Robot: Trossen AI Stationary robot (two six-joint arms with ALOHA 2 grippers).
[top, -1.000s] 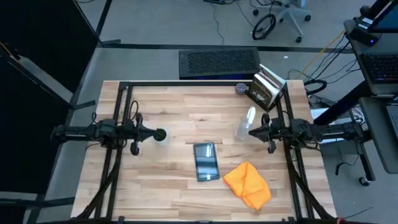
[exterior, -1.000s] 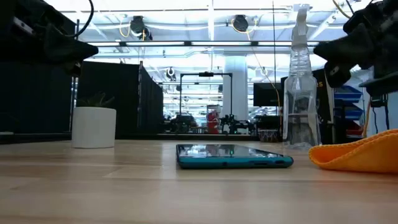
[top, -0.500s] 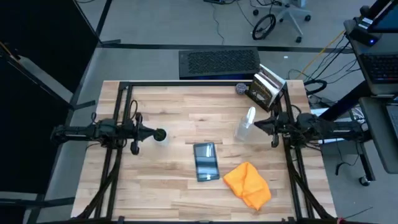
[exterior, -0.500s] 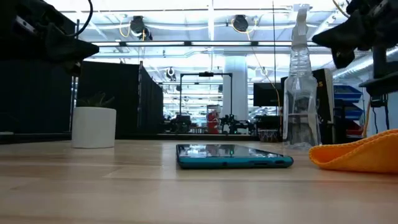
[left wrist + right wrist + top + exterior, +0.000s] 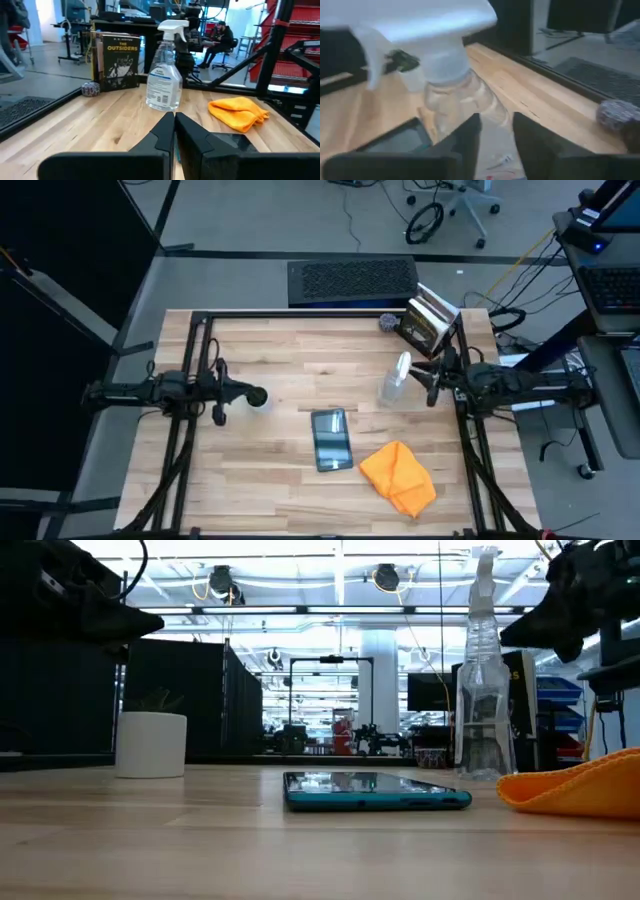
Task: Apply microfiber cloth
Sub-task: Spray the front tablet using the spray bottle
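Note:
The orange microfiber cloth (image 5: 398, 476) lies crumpled on the table's near right part, untouched, also in the low view (image 5: 580, 790) and the left wrist view (image 5: 239, 112). A dark-screened tablet (image 5: 331, 439) lies flat just left of it. A clear spray bottle (image 5: 393, 383) stands upright beyond the tablet. My right gripper (image 5: 422, 380) hovers open just right of the bottle, which fills its wrist view (image 5: 445, 75) ahead of the fingers. My left gripper (image 5: 250, 394) waits shut over the table's left half.
A small white pot (image 5: 150, 744) stands on the table by my left gripper. A paperback book (image 5: 428, 322) stands at the far right corner, with a small grey ball (image 5: 388, 323) beside it. Bare wood lies at the near left.
My right gripper has stayed close to the spray bottle and risen a little. The bottle, the tablet and the cloth have stayed where they were.

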